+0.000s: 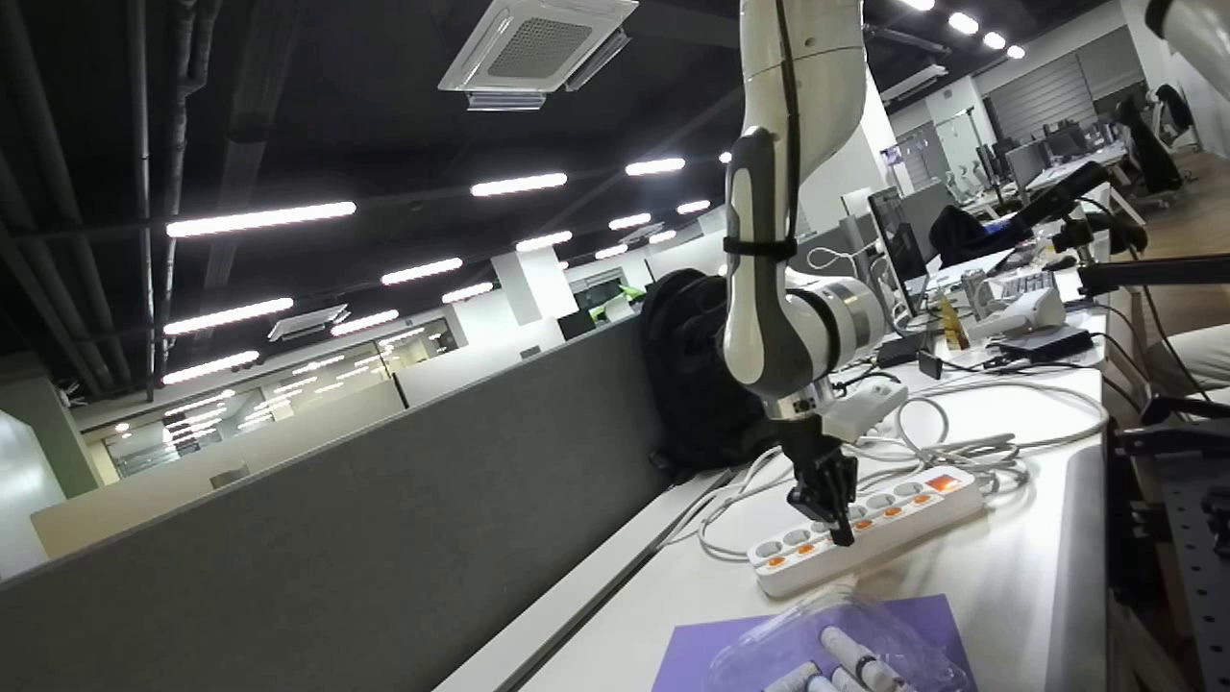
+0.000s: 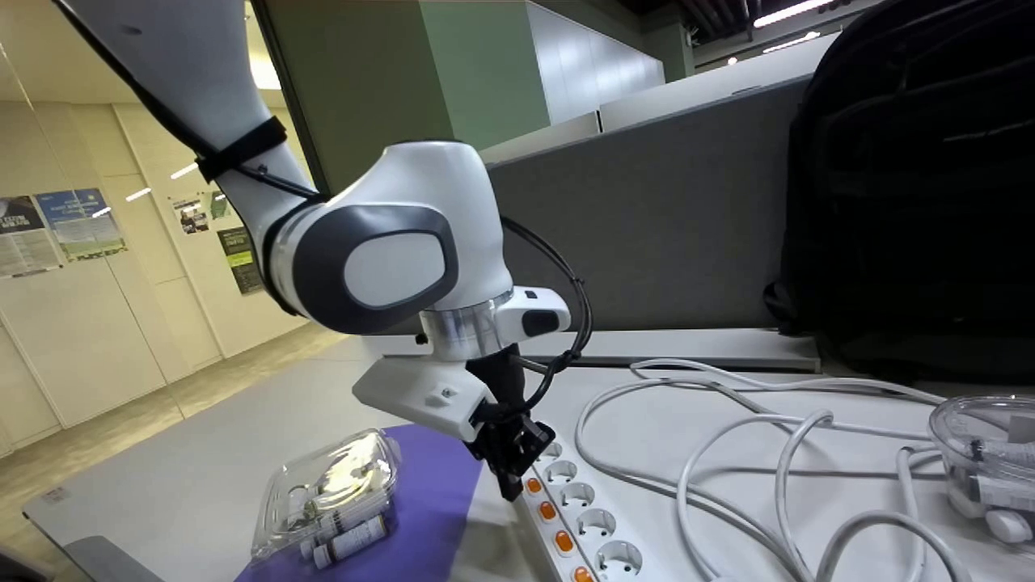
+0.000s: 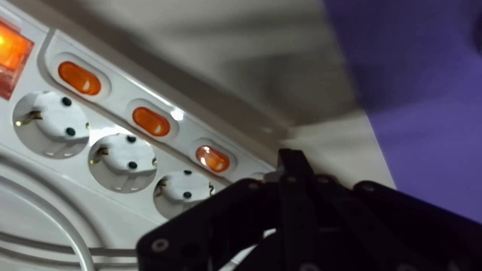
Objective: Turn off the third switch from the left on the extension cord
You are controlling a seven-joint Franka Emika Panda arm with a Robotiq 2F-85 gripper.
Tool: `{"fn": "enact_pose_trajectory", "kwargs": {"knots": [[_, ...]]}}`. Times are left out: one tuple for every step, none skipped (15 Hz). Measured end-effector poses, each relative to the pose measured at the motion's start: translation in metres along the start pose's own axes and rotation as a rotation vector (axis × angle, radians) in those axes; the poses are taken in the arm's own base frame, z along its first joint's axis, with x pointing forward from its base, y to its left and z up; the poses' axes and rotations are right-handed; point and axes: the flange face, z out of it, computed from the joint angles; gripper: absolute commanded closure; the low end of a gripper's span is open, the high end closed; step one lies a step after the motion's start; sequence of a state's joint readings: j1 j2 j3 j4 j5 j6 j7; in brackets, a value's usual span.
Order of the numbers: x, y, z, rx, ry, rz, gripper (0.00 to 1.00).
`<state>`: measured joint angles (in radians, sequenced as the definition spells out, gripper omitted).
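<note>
While the pincer [image 3: 292, 154] hung by the switch-side edge of the extension cord [image 1: 870, 543], closed with nothing visible in its grasp, the step seemed to be a single press. Left to right, the wrist view gave a large glowing switch [image 3: 11, 52], three orange rocker switches [image 3: 151, 121], then a fourth rocker [image 3: 261, 180] nearly hidden by the pincer; that was probably the target, though whether the tip touched it could not be told. To do it well, the tip wanted centring over whichever half of the rocker stood proud, then a short push straight down, lest the extension cord skid or a neighbouring switch get knocked.

Left to right again, an exterior view showed posters [image 2: 81, 226] on a pale wall [image 2: 48, 347], the white worktop [image 2: 178, 485] with a clear clamshell box [image 2: 331, 489] of white tubes [image 2: 349, 541] on a purple sheet [image 2: 437, 473], the extension cord lying just beside that sheet, a grey partition [image 2: 663, 242] behind, looping white cables [image 2: 783, 485], a black backpack [image 2: 906, 202] and, at the far right, a round clear container [image 2: 990, 461].
</note>
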<state>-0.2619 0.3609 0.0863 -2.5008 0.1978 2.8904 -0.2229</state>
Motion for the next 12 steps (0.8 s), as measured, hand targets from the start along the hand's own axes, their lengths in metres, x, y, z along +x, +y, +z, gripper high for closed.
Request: {"fn": "enact_pose_trajectory", "kwargs": {"knots": [[-0.002,0.000,-0.001,0.000,-0.001,0.002,1.00],[-0.004,0.001,-0.002,-0.001,0.000,0.003,1.00],[-0.004,0.002,-0.004,-0.002,0.003,0.004,1.00],[-0.004,0.002,-0.006,-0.002,0.007,0.005,1.00],[-0.003,0.003,-0.008,-0.003,0.012,0.004,1.00],[-0.002,0.003,-0.011,-0.004,0.017,0.002,1.00],[-0.001,0.003,-0.013,-0.005,0.022,-0.001,1.00],[0.000,0.003,-0.016,-0.006,0.028,-0.004,1.00],[0.002,0.003,-0.020,-0.007,0.035,-0.007,1.00],[0.003,0.003,-0.024,-0.009,0.043,-0.010,1.00],[0.005,0.003,-0.028,-0.011,0.052,-0.011,1.00],[0.006,0.003,-0.032,-0.013,0.061,-0.013,1.00]]}}
